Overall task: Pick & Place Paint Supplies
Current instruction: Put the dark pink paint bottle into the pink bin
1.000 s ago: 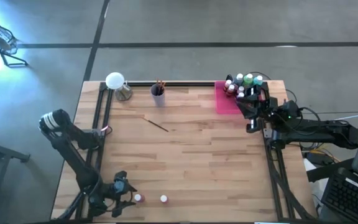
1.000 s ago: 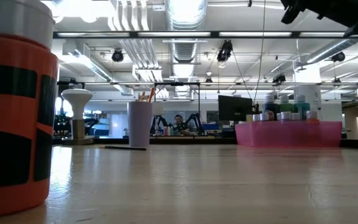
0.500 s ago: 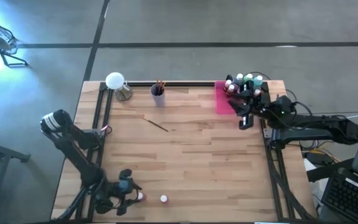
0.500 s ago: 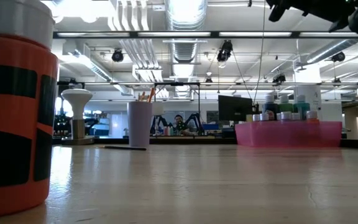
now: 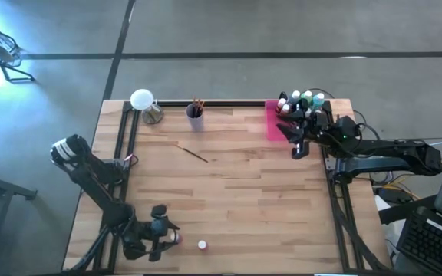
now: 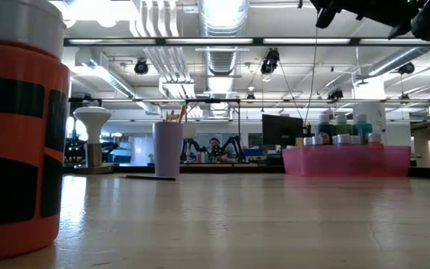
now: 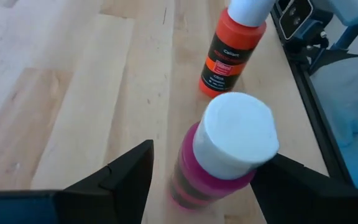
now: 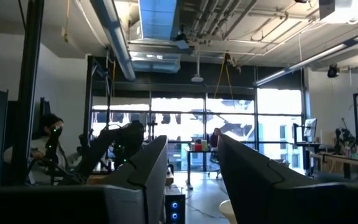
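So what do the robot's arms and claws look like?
Both arms are dark and jointed. The left arm has a pale round end at its elbow. The right arm has thin cables running along it and a tiny green light. The left gripper and the right gripper each have two flat, black, wedge-shaped fingers.

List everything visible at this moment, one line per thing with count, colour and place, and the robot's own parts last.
Pink bottle: one, white cap, table's near edge, standing between the left gripper's fingers.
Orange bottle: one, white cap, standing just beyond the pink one.
Bottle cluster: several, white caps with green and red showing, in the tray; exact count unclear.
Tray: one, pink, far right of table.
Cup: one, lilac, far edge, holding brushes.
Loose brush: one, dark, lying on the table near the cup.
Lamp: one, white dome, far left corner.
Table: one, light wood.
Left gripper: open, around the pink bottle.
Right gripper: open, empty, raised beside the tray.
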Motion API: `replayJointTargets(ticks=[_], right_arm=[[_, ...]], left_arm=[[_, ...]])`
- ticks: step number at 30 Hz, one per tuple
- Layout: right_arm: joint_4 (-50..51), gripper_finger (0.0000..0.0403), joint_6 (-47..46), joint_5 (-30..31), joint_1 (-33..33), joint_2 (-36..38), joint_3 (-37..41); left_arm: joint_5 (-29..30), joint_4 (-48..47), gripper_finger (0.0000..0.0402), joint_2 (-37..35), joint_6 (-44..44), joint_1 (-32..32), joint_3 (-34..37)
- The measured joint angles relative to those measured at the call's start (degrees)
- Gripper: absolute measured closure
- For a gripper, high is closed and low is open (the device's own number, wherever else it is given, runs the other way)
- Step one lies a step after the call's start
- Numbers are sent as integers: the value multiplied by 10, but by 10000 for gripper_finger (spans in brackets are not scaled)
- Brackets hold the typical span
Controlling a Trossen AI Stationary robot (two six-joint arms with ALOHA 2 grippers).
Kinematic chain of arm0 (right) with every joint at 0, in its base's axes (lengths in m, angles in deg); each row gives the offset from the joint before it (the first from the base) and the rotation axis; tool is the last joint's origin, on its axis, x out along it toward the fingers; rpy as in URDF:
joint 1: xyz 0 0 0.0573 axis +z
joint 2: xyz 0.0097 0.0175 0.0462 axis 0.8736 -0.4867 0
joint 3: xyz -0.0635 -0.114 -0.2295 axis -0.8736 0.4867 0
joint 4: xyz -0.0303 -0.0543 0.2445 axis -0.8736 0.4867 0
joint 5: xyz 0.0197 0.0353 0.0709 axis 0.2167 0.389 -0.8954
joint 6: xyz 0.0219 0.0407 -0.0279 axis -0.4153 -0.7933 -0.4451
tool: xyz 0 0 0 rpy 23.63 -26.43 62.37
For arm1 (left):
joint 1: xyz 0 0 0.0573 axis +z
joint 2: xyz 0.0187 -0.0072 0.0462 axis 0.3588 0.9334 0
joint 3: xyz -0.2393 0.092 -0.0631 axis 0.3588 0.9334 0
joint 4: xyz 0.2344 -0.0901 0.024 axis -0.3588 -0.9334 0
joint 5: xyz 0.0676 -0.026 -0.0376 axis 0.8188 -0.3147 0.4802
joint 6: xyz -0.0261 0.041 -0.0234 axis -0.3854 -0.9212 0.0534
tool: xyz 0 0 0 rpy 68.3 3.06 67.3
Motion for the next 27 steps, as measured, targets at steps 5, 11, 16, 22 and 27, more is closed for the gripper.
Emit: replayJointTargets(ticks=[5,11,16,22,27], right_arm=[[2,287,0,0,0,-1,0],[12,313,-3,-1,0,-1,0],[42,333,-21,-9,0,-2,0],[118,346,-43,-27,0,-18,1],[130,348,-43,-30,4,-43,1]], left_arm=[[0,0,179,0,-21,7,0],[2,-1,228,0,-30,7,0],[0,-1,244,0,-51,13,0],[-3,-2,240,-1,-90,36,0],[-50,0,242,-9,-133,81,-2]])
